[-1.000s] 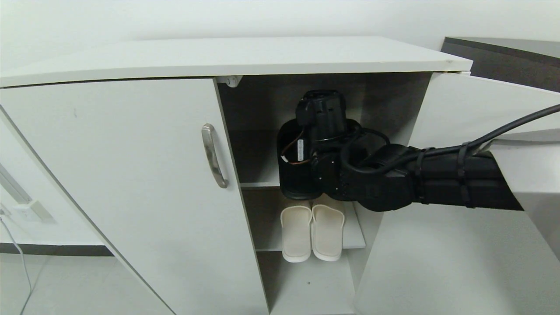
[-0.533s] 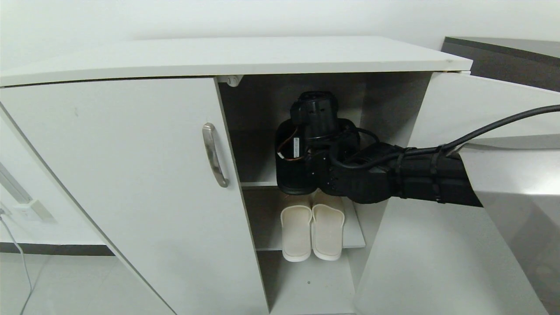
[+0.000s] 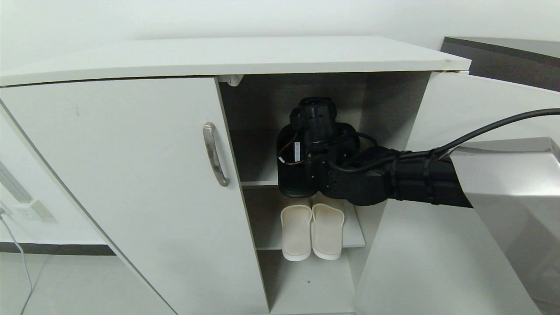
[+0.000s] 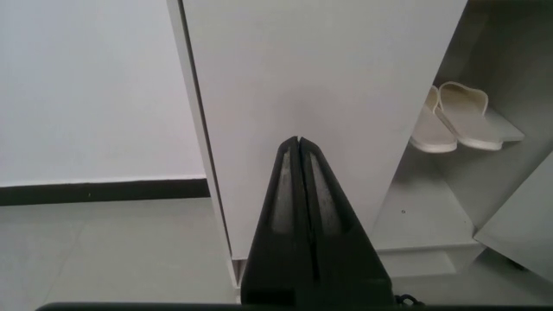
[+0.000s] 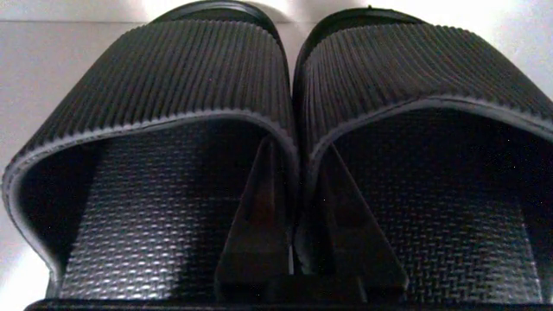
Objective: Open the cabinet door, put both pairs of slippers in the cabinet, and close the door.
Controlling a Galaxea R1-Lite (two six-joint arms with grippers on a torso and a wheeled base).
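The white cabinet point(image 3: 227, 54) has its right door point(image 3: 442, 245) swung open and its left door point(image 3: 113, 183) closed. A white pair of slippers point(image 3: 311, 231) lies on the lower shelf point(image 3: 355, 236). My right gripper point(image 5: 298, 207) is inside the cabinet at the upper shelf, shut on the black pair of slippers point(image 5: 285, 112), pinching the two inner straps together. In the head view the black slippers point(image 3: 292, 175) show behind the right wrist, their heels at the shelf's front edge. My left gripper point(image 4: 298, 151) is shut and empty, low in front of the closed left door point(image 4: 320, 78).
A metal handle point(image 3: 214, 154) is on the left door. Bare cabinet floor point(image 3: 310, 284) lies under the lower shelf. A wall box with a cable point(image 3: 26, 210) sits at the left. The white slippers point(image 4: 462, 117) also appear in the left wrist view.
My right arm has pushed a little farther into the cabinet and lowered slightly, carrying the black slippers deeper over the upper shelf. The white slippers have stayed put.
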